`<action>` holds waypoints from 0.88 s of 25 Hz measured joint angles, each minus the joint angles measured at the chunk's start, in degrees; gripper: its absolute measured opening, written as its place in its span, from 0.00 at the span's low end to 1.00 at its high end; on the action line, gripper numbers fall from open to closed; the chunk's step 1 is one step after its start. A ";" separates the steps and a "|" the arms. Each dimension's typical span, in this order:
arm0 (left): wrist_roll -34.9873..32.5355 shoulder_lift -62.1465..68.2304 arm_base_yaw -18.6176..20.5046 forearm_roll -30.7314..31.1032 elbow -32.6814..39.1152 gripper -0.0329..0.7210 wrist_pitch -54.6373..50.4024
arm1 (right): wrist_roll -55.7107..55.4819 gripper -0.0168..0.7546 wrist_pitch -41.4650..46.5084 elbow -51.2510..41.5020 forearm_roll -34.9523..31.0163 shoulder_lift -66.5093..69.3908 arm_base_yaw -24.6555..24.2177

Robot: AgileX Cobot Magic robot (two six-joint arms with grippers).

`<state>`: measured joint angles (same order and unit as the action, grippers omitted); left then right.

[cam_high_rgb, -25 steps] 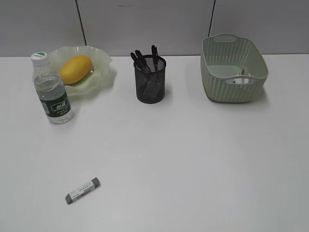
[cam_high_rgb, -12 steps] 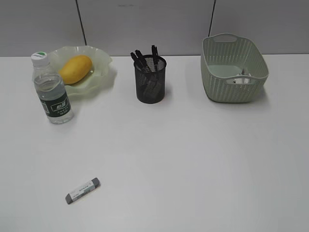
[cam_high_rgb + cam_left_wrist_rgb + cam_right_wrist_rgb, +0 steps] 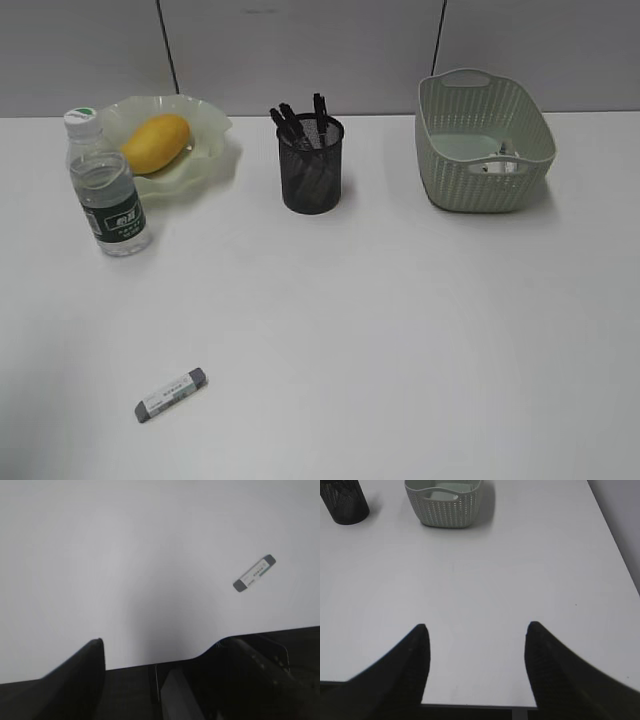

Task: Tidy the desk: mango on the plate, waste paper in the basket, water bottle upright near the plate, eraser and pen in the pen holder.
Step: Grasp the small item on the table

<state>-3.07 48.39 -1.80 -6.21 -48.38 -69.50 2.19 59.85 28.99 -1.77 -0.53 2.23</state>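
Note:
On the white desk (image 3: 400, 320), the yellow mango (image 3: 156, 141) lies in the ruffled green plate (image 3: 207, 158). The water bottle (image 3: 108, 185) stands upright just in front of the plate. Black pens (image 3: 290, 122) stick out of the mesh pen holder (image 3: 311, 165). A white scrap, the waste paper (image 3: 497, 163), shows inside the basket (image 3: 483, 140). The eraser (image 3: 172, 394) lies flat near the front left, and again in the left wrist view (image 3: 254, 573), right of and beyond my left gripper (image 3: 160, 650), which is open and empty. My right gripper (image 3: 476, 630) is open over bare desk, with the basket (image 3: 445, 502) far ahead.
Neither arm shows in the exterior view. A grey partition wall (image 3: 300, 50) runs behind the desk. The desk's right edge (image 3: 615, 545) is close to my right gripper. The pen holder (image 3: 342, 500) sits at the far left of the right wrist view.

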 joint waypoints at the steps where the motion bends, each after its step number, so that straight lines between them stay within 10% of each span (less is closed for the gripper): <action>1: -0.78 3.49 0.00 -0.74 -0.45 0.80 0.15 | 0.00 0.64 0.00 0.00 0.00 0.00 0.00; 6: -5.55 13.33 -2.45 0.09 -0.98 0.80 0.48 | 0.00 0.64 -0.04 -0.05 -0.04 0.00 0.00; 14: -6.75 26.76 -24.40 4.23 -0.98 0.80 10.29 | 0.00 0.64 -0.12 -0.05 -0.04 0.00 0.00; 22: -6.82 41.72 -32.39 5.43 -1.63 0.79 22.63 | 0.00 0.64 -0.12 -0.05 -0.04 0.00 0.00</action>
<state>-9.89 90.11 -34.19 -0.78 -50.01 -46.87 2.19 59.74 28.94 -1.82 -0.53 2.23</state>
